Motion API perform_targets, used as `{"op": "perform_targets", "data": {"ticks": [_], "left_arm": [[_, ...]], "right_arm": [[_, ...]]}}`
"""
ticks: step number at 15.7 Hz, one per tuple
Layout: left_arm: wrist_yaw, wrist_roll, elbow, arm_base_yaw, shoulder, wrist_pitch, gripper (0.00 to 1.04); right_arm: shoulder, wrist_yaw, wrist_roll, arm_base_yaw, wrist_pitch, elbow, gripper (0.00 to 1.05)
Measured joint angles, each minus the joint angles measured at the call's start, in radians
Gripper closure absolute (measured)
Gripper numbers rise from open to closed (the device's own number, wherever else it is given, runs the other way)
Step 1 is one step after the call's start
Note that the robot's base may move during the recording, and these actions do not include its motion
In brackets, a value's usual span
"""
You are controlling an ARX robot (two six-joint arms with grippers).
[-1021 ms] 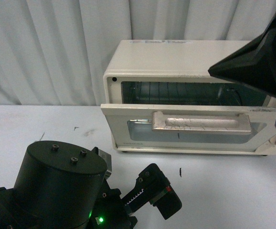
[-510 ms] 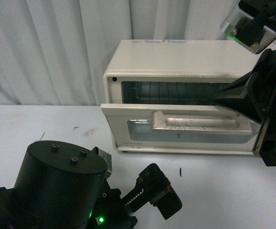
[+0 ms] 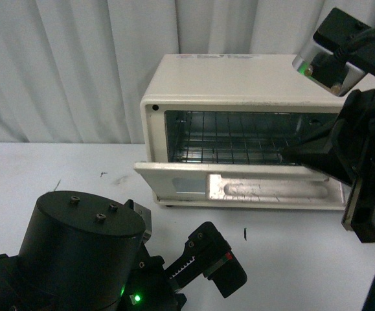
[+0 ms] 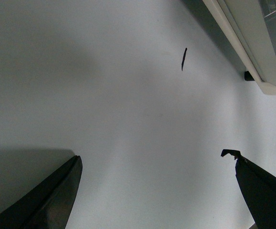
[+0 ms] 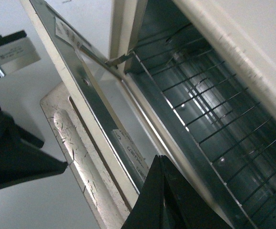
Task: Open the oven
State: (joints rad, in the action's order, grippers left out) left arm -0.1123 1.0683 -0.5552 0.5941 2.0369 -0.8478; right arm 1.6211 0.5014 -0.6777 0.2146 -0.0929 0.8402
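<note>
**Door half down, my shut right jaws at its top edge**

On the far left, a pale pleated curtain (image 3: 64, 65) hangs behind the white table (image 3: 57, 162). My left arm (image 3: 77, 240) sits low at the near left edge, a black drum with a green light beneath it. My left gripper (image 4: 153, 156) points right and away over bare tabletop, its fingers spread wide with nothing between them. A short black mark (image 3: 244, 234) lies on the table just beyond it, and nothing stands between it and the oven.

The oven (image 3: 239, 81) sits at the far right of the table, against the curtain. Its door (image 3: 174, 181) is dropped about halfway toward me, so the wire rack (image 3: 239, 139) inside shows.

My right arm reaches in from the right. My right gripper (image 5: 113, 163) is shut, its fingertips at the door's top edge, above the scratched bar handle (image 3: 271, 189). I cannot tell whether the pads press on it.
</note>
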Motion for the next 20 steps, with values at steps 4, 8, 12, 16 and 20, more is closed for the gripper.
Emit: {"op": "perform_targets", "data": {"ticks": [4,8,12,16,20], "left_arm": [[0.000,0.004,0.002,0.000,-0.001,-0.001,0.07],[0.000,0.004,0.002,0.000,-0.001,-0.001,0.07],[0.000,0.004,0.002,0.000,-0.001,-0.001,0.07],[0.000,0.004,0.002,0.000,-0.001,-0.001,0.07],[0.000,0.004,0.002,0.000,-0.001,-0.002,0.07]], "right_arm": [[-0.037,0.040,0.005,-0.013,0.057,0.002,1.03],[-0.064,0.013,0.016,-0.020,-0.012,0.008,1.03],[-0.184,-0.079,0.000,-0.053,-0.081,0.043,1.03],[-0.192,-0.087,-0.011,-0.058,-0.077,0.044,0.60],[-0.211,-0.406,0.190,-0.029,-0.442,-0.093,0.53]]}}
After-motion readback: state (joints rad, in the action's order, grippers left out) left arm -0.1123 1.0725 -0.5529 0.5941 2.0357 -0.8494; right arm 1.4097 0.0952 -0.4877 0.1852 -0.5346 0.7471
